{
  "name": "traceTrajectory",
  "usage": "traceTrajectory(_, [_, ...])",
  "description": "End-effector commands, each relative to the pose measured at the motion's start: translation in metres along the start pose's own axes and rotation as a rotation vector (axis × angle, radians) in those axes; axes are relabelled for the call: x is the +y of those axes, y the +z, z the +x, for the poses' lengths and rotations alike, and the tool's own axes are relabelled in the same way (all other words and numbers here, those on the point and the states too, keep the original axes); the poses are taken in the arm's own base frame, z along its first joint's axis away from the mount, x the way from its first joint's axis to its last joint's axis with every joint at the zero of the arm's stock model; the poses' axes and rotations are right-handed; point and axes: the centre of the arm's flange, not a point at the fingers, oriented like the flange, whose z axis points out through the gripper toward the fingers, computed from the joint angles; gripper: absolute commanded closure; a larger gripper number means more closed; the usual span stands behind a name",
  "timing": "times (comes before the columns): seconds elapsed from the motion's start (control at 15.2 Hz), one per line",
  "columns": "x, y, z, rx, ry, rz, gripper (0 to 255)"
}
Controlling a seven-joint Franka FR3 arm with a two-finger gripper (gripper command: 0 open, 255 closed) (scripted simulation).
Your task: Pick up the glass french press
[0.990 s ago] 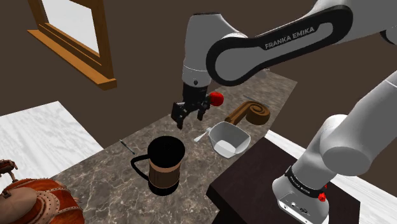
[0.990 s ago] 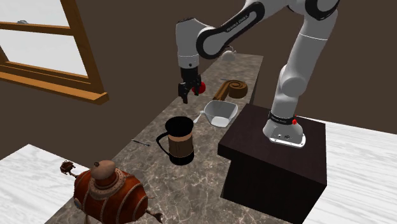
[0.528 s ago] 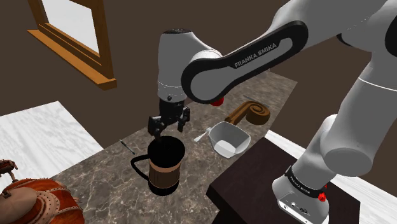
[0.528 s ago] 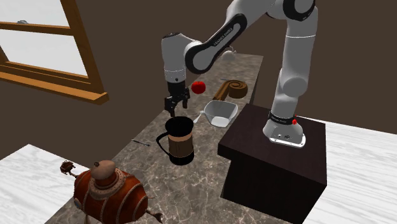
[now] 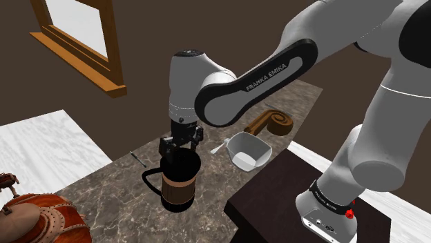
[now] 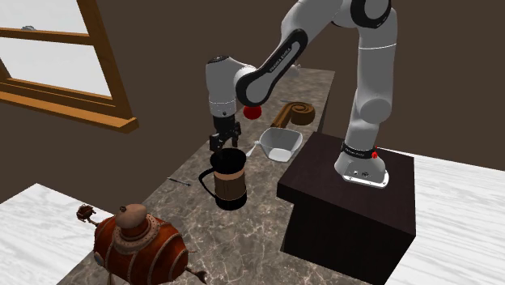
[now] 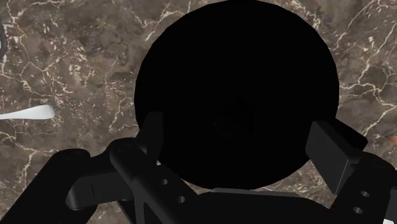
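On the dark, pale-veined marble counter [image 5: 103, 181] the french press [image 5: 178, 182] stands upright, not yet grasped: cylindrical body, brown band, round black top, loop handle. The gripper [image 5: 179, 144] hovers just above it, fingers [image 7: 331, 149] spread either side of the top, holding nothing. Judged outstanding: descend, close, lift. A white scoop-shaped dish [image 5: 248, 150] lies nearby.

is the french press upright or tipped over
Upright. The french press stands on its base on the counter, its round dark top facing up toward the open hand just above.
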Motion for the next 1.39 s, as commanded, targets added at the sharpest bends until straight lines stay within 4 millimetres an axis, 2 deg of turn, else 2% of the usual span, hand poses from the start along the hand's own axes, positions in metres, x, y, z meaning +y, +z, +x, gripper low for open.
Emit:
traceTrajectory(0.0, [0.0, 0.002, 0.0, 0.0, 0.0, 0.0, 255])
traceTrajectory(0.59, [0.0, 0.002, 0.0, 0.0, 0.0, 0.0, 255])
traceTrajectory(1.32, [-0.001, -0.056, -0.002, 0.0, 0.0, 0.0, 255])
